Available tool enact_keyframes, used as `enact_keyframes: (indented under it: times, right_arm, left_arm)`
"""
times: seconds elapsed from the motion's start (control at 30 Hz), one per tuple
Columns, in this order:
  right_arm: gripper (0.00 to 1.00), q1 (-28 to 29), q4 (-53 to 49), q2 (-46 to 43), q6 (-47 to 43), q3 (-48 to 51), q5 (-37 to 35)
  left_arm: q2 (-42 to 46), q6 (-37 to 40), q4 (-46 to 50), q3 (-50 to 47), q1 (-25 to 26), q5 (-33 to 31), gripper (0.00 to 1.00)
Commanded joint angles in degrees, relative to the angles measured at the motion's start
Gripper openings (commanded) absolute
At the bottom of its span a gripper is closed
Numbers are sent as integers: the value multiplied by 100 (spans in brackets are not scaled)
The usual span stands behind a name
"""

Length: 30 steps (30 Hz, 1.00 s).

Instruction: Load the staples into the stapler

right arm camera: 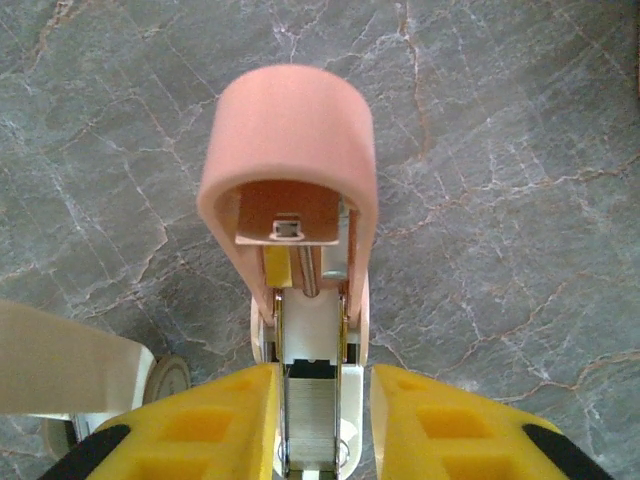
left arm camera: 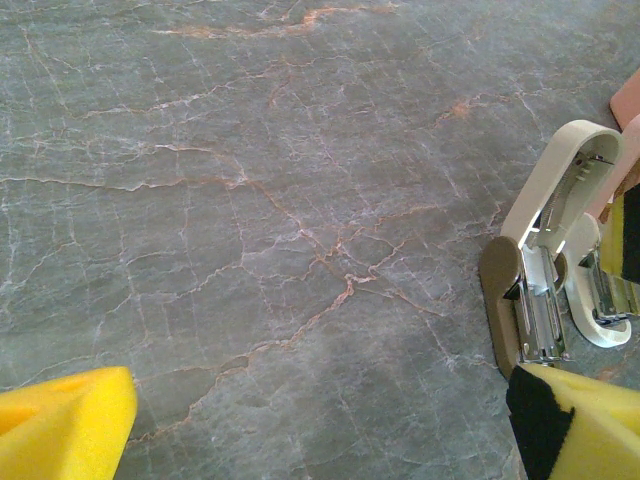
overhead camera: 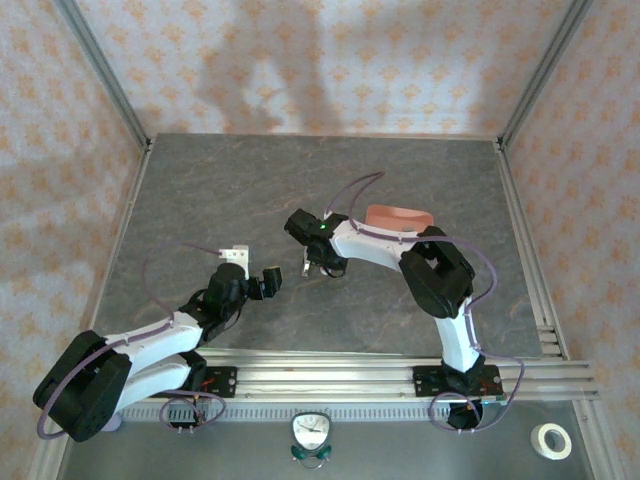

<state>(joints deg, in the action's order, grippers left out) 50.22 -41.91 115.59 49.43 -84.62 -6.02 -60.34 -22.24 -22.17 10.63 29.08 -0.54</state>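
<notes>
Staples [right arm camera: 308, 415] in opened stapler [right arm camera: 290, 130], right-wrist close-up

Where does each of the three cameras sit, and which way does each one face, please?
Top camera: above and behind the arm bases, looking down on the table; both arms show, with the left gripper and right gripper near the middle.
Left wrist camera: on the left wrist, looking down across the table toward the stapler; its yellow fingers show at the bottom corners.
Right wrist camera: on the right wrist, looking down onto the open stapler; its yellow fingers flank it.
Shared: both wrist cameras see the stapler.
</notes>
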Motion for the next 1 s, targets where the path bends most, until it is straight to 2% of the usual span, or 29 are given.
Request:
enact_keyframes:
  times: [0.0,0.2,0.33,0.63,0.8,0.97]
  right_arm:
    - [31,32,-232,-220,-45,-188,-336]
    - [31,-1,-409,-845,-48,-20,-582]
    - [32,-248,-559,-1417,-106,238,-510]
    - [32,-1485,-1332,-2073,-387,462,-4]
    - [32,-2193,-1408,-2026,-460,567,210]
    - [31,-2694,-1239,-1783,-122,587,221]
  left_arm:
    - [83,182,-37,48,-58,-114,96]
    - [210,325,318,344,-60,7,96]
    - [443,429,613,532,-57,54,95]
    - [691,901,1343,1221,-60,54,95]
    - [378,1193,1538,1646,-60,93,95]
    - [-72,1294,1438,1900,-60,223,95]
